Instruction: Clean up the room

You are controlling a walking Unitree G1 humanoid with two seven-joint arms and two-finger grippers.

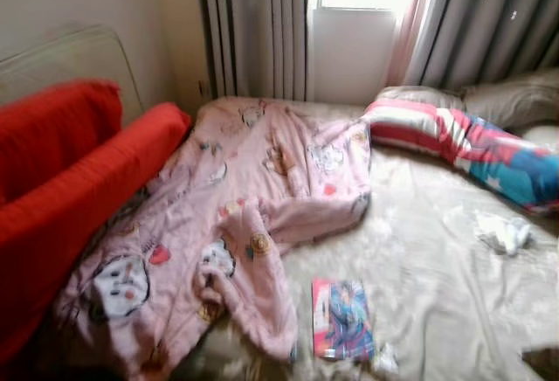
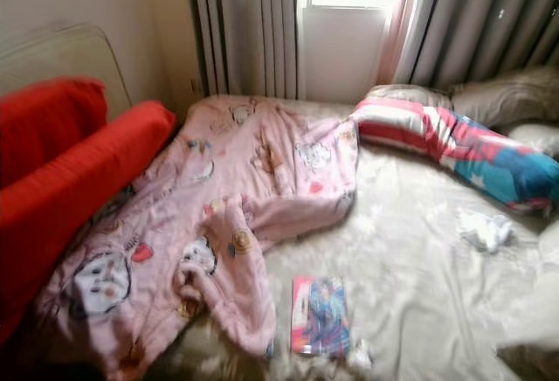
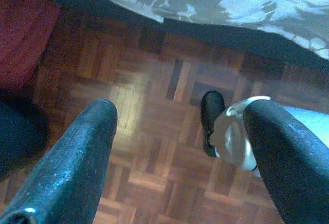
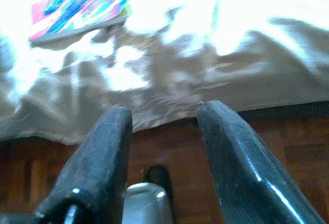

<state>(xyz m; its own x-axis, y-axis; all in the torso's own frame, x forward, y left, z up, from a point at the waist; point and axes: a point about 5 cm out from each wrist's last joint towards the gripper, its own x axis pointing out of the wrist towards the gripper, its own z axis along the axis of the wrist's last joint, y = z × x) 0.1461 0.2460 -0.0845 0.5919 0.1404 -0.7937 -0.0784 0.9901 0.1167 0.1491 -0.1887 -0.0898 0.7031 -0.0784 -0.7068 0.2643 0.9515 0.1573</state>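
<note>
Left eye view, left to right: red cushioned sofa against bed; pink fleece cartoon-print blanket crumpled across beige bedsheet, likely main tidying job; colourful glossy magazine flat near bed's front edge; striped red-white-blue pillow at far side; crumpled white tissue on sheet at right. Left gripper hangs over parquet floor, fingers spread, empty. Right gripper near bed edge, fingers apart, empty, magazine beyond.

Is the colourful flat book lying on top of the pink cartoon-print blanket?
No: the colourful flat book lies on the beige bedsheet, beside the pink cartoon-print blanket.
</note>
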